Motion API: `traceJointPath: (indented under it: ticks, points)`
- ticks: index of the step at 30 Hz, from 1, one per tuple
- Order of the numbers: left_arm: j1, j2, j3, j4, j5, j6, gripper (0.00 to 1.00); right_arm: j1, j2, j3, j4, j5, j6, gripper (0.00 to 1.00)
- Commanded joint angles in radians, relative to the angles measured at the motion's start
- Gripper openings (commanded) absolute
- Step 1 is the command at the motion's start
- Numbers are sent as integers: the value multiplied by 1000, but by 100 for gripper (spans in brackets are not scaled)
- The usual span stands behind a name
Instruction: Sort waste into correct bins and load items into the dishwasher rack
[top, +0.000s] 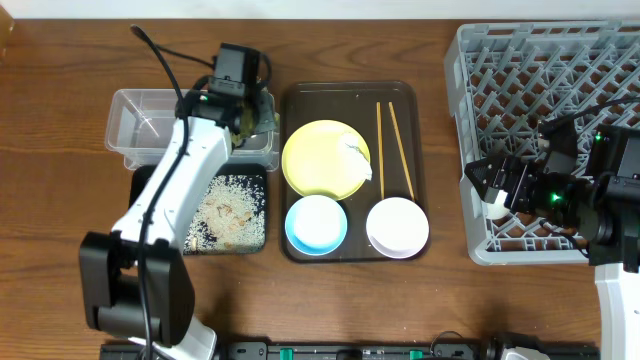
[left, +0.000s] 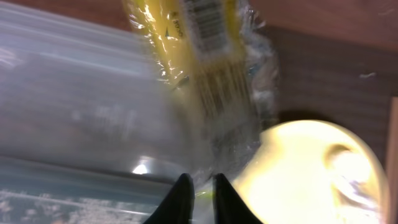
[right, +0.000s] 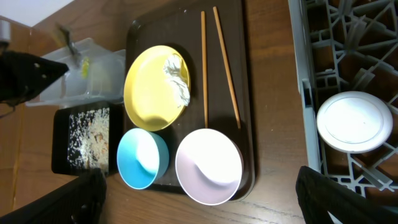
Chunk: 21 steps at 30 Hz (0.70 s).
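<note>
My left gripper hangs over the right end of the clear plastic tub, shut on the yellow-green snack wrapper, which dangles above the tub. The black tray below it holds rice scraps. On the brown serving tray lie the yellow plate with the crumpled white scrap, the chopsticks, the light blue bowl and the pinkish-white bowl. My right gripper is wide open and empty at the left edge of the grey rack.
A round white dish sits in the rack near its left front corner. The tub and the black tray lie close beside the serving tray's left side. Bare wood table shows at the left and along the front.
</note>
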Motion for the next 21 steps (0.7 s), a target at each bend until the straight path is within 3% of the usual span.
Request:
traceJointPath:
  ticks: [1, 4, 9, 14, 17, 19, 21]
  points:
    - [1, -18, 4, -6, 1, -5, 41, 8, -3, 18, -2, -11, -6, 95]
    - [-21, -51, 23, -8, 67, -5, 47, 8, -3, 18, -2, -11, -6, 95]
    - [-114, -71, 29, -9, 93, 4, 48, 8, -3, 18, -1, -11, -6, 95]
    - [-187, -50, 27, 17, -135, 39, 47, 8, -3, 18, -6, -12, -6, 95]
    - [-181, -49, 27, 110, -152, 147, 21, 8, -3, 18, -8, -11, -6, 95]
    - [-162, -46, 27, 130, -151, 151, 8, 8, -3, 18, -7, -11, -6, 95]
    - [-137, -31, 27, 132, -150, 148, 6, 8, -3, 18, -9, -11, -6, 95]
